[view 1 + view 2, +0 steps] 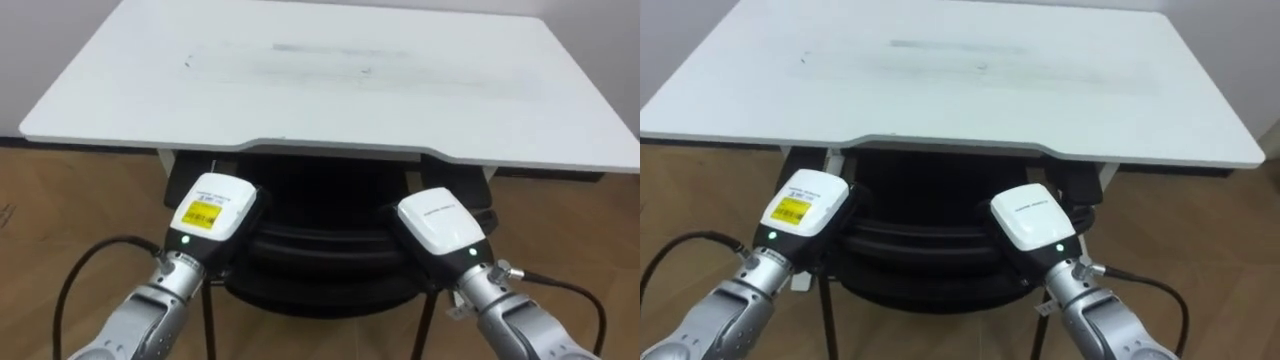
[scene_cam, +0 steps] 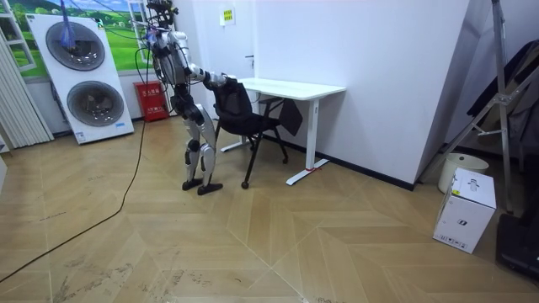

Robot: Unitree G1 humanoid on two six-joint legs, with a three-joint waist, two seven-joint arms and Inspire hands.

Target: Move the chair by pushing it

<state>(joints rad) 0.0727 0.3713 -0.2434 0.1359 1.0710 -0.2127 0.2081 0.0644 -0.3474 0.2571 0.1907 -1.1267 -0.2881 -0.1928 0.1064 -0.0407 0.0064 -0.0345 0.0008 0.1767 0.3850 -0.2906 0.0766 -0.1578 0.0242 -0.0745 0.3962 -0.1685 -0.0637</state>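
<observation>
A black chair (image 1: 320, 262) stands in front of me, its seat partly tucked under the white desk (image 1: 330, 80). My left hand (image 1: 213, 207) and right hand (image 1: 441, 224) both rest against the top of the chair's backrest, left and right of its middle. I see only their white backs; the fingers are lost against the black backrest. In the room view I stand upright behind the chair (image 2: 240, 114), arms stretched forward to it, facing the desk (image 2: 295, 87) by the white wall.
Wooden floor lies around the desk legs. Behind me stand stacked washing machines (image 2: 84, 76) and a red box (image 2: 152, 99). At the room view's right are a white carton (image 2: 465, 210), a pale bucket (image 2: 459, 168) and a folding metal stand (image 2: 497, 93).
</observation>
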